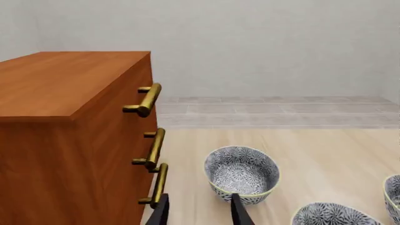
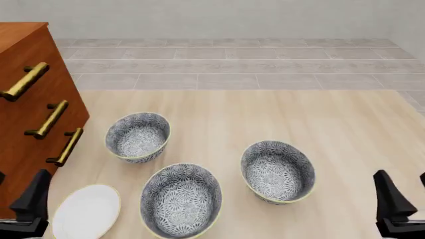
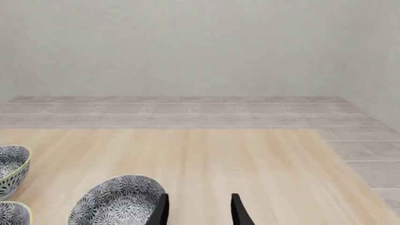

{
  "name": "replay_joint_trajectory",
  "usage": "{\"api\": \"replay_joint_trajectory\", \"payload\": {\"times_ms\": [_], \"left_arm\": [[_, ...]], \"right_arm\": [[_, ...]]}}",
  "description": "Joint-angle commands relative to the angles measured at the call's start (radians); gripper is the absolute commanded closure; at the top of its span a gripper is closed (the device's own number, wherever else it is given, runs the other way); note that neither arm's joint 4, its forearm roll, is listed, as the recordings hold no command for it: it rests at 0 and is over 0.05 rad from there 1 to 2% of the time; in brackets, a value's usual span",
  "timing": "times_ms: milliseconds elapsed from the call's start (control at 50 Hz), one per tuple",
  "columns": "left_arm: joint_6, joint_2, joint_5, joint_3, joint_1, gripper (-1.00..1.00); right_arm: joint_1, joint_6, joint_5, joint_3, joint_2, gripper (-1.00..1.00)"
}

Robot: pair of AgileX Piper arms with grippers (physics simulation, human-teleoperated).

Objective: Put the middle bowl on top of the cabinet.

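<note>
Three patterned bowls stand on the table. The middle bowl [image 2: 180,200] is the nearest one, between the far-left bowl [image 2: 137,137] and the right bowl [image 2: 277,172]. The left wrist view catches only its rim [image 1: 334,215], and the right wrist view only an edge [image 3: 11,213]. The orange-brown cabinet [image 2: 27,114] with brass handles stands at the left, its flat top [image 1: 56,79] bare. My left gripper [image 2: 20,178] hangs open beside the cabinet's front, holding nothing. At the near right, apart from every bowl, my right gripper [image 2: 401,175] is open and holds nothing.
A flat white plate [image 2: 86,211] lies at the near left, between the left gripper and the middle bowl. The wooden tabletop ends at a grey tiled strip [image 2: 232,64] with a pale wall behind it.
</note>
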Motion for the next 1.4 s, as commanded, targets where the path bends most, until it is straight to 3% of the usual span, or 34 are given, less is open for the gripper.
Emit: {"api": "replay_joint_trajectory", "payload": {"times_ms": [20,260,520,680,940,1400], "left_arm": [[-0.003,-0.001,0.005,-0.006,-0.008,-1.00],[0.007,0.027,-0.006,-0.035,-0.025,-1.00],[0.039,0.254,-0.132,-0.118,-0.102,-1.00],[0.051,0.435,-0.267,-0.142,-0.188,-1.00],[0.098,0.669,-0.359,-0.255,-0.356,-1.00],[0.100,0.986,-0.397,-0.453,-0.536,-1.00]], "right_arm": [[0.003,0.003,0.002,-0.002,0.001,-1.00],[0.001,0.006,0.005,-0.004,0.000,-1.00],[-0.008,0.012,0.002,-0.002,-0.003,-1.00],[-0.009,0.010,0.000,-0.003,-0.001,-1.00],[-0.009,0.012,0.001,-0.008,0.005,-1.00],[-0.001,0.003,-0.010,-0.004,0.019,-1.00]]}}
